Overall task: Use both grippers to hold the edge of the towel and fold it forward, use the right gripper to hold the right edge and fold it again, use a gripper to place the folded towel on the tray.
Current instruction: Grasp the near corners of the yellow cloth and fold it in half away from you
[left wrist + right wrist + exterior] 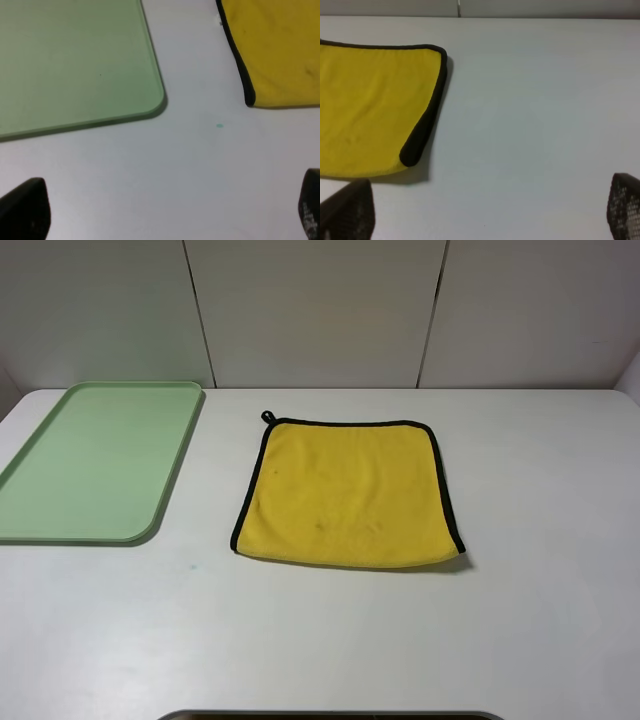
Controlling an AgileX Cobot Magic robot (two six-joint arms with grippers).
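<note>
Exterior high view gives you the towel [345,495] flat on the table [540,630] at the centre of the frame, with the tray [100,455] at the upper left, well apart from it. Black trim [441,480] runs along the towel's left, far and right sides, and the loop [267,417] sits at its far left corner. The near side shows only a rounded yellow edge, so you are probably looking at a cloth already doubled over once, with the fold towards you. Neither arm shows in this view.

Your left gripper [165,212] hangs with its jaws wide apart and nothing between them, over bare table between the tray's corner and the towel's near left corner. Your right gripper [485,212] is likewise spread and empty, over bare table near the towel's near right corner. Both sit clear of the cloth, likely so the jaws can come in on an edge without dragging it.

If the first fold is indeed done, the right edge is your next target. Come in low at the trimmed side, since the cloth stands a little off the table at its near right corner.
</note>
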